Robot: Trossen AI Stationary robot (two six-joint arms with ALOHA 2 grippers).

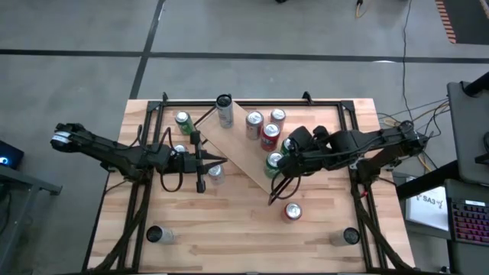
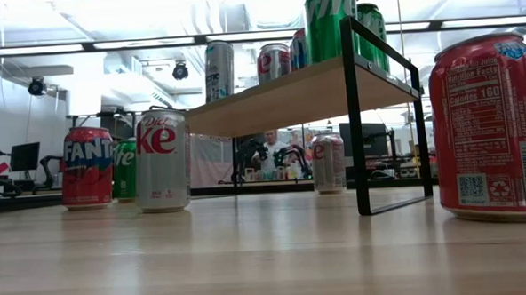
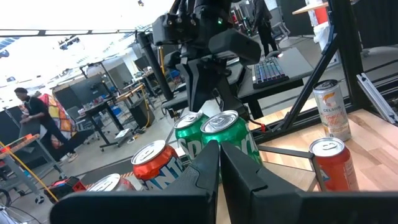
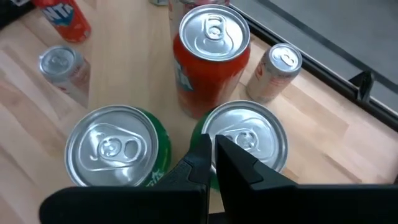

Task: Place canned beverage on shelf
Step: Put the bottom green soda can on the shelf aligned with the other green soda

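Above the shelf's (image 1: pixel 237 145) right end, right gripper (image 4: pixel 212 152) hangs with fingers closed on nothing, just over two green cans (image 4: pixel 118 152) at the board's edge. Red can (image 4: pixel 210 56) stands right behind them, so that end is crowded; more cans sit toward the far end of the board. Left gripper (image 1: pixel 221 161) is closed and empty, beside the shelf's near-left edge. Red Fanta can (image 1: pixel 293 211) stands alone on the tabletop (image 1: pixel 244 237) in open space near the front, clear of both arms.
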